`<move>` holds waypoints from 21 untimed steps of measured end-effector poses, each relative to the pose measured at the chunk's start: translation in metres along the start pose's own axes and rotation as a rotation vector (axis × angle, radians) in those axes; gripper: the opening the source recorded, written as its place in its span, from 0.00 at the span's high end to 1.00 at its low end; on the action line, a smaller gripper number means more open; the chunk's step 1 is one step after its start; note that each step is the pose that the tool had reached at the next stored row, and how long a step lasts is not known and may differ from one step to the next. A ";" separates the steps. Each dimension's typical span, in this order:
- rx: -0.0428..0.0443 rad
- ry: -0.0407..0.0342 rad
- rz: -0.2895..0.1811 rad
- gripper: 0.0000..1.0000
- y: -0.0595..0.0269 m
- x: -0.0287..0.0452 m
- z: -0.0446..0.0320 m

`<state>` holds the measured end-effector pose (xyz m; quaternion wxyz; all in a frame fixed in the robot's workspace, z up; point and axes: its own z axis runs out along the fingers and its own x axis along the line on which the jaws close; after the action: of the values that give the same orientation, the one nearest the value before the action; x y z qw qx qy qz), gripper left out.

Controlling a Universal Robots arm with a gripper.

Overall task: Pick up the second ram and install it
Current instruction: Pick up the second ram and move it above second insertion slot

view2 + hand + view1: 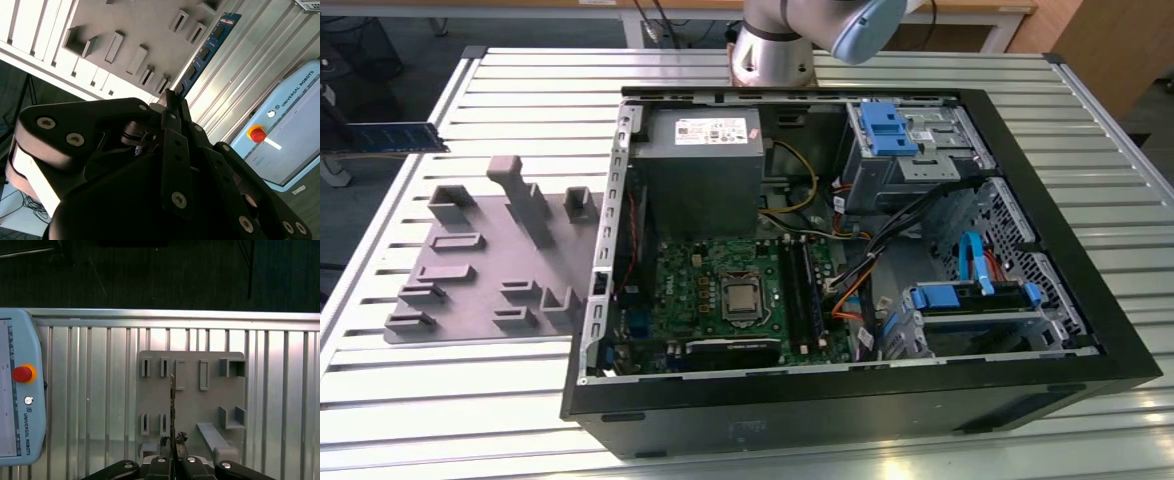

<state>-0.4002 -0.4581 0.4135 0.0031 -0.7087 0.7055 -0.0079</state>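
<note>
At the exterior view's far left, the long, thin blue circuit-board second ram (394, 137) is held up off the slatted metal table (454, 420). In the second wrist view the black gripper (172, 96) pinches one end of it. Rightward sit a grey plastic holder tray (494, 265), then an open black computer case (1107, 330) with its green motherboard (720, 290).

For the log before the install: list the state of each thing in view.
second ram: gripped at one end, held in the air.
gripper: shut on the second ram.
computer case: lying on its side, side panel off.
grey holder tray: slots empty.
processor: exposed, no cooler on it.
</note>
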 end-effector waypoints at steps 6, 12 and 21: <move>0.0000 0.0000 0.000 0.86 -0.0033 0.0000 0.0000; 0.0001 0.0000 0.000 0.86 -0.0052 0.0000 0.0001; 0.0000 0.0000 0.000 0.86 -0.0073 0.0000 0.0001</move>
<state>-0.3929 -0.4581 0.4134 0.0031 -0.7087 0.7055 -0.0079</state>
